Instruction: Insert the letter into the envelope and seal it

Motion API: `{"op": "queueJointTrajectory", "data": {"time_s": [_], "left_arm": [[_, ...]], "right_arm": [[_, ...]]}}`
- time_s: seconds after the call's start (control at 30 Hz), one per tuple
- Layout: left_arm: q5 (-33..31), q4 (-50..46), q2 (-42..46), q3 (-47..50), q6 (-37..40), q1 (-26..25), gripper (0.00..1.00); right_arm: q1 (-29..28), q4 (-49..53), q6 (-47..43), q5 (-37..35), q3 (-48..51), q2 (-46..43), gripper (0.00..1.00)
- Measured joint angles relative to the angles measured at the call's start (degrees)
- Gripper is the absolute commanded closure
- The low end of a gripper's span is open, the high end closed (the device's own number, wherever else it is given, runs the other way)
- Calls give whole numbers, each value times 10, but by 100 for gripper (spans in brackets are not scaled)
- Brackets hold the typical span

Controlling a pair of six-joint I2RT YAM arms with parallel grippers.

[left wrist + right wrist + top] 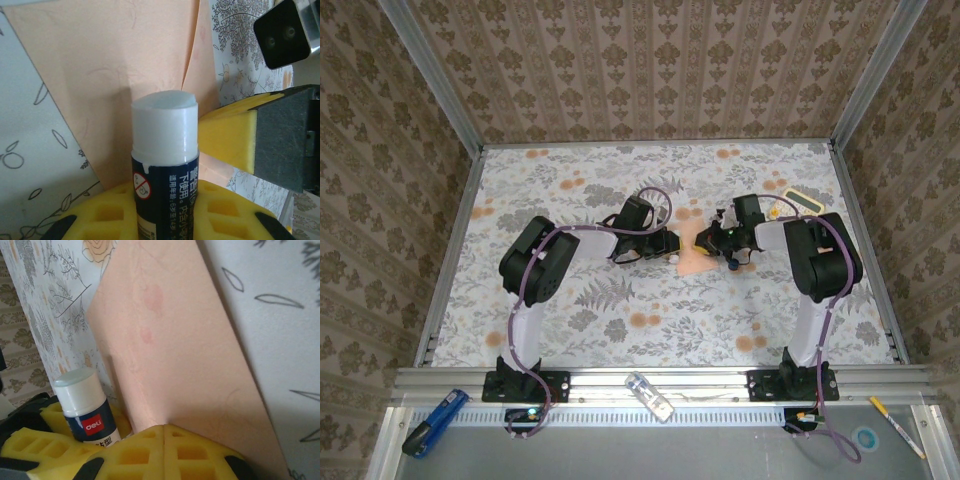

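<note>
The envelope (692,263) sits mid-frame on the desk (620,330): thin, light and floppy, so hold it by an edge. Your right end effector (165,452) rests, closed and empty, on the envelope's face. Your left end effector (165,220) is clamped on the glue stick (165,135).

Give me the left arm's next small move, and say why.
Probably ease the glue stick forward until its white end meets the envelope. The left gripper is clamped on the stick, whose end points at the paper but seems short of it, while the right gripper rests, closed and empty, on the envelope's face.
</note>
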State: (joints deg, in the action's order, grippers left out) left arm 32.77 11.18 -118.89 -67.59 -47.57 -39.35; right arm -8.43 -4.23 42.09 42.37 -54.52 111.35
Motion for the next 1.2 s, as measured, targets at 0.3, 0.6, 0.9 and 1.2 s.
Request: {"op": "queueJointTrajectory", "data": {"time_s": [0.3,0.6,0.9,1.2], "left_arm": [[0,-1,0,0,0,0,100],[0,-7,0,-3,0,0,100],[0,-18,0,-8,3,0,100],[0,-20,0,-9,3,0,100]], "right_arm": [[0,-1,-1,2,0,2,100],[2,20,2,1,-22,2,100],[13,16,16,1,-67,1,100],[-5,-16,45,5,-56,4,100]]}}
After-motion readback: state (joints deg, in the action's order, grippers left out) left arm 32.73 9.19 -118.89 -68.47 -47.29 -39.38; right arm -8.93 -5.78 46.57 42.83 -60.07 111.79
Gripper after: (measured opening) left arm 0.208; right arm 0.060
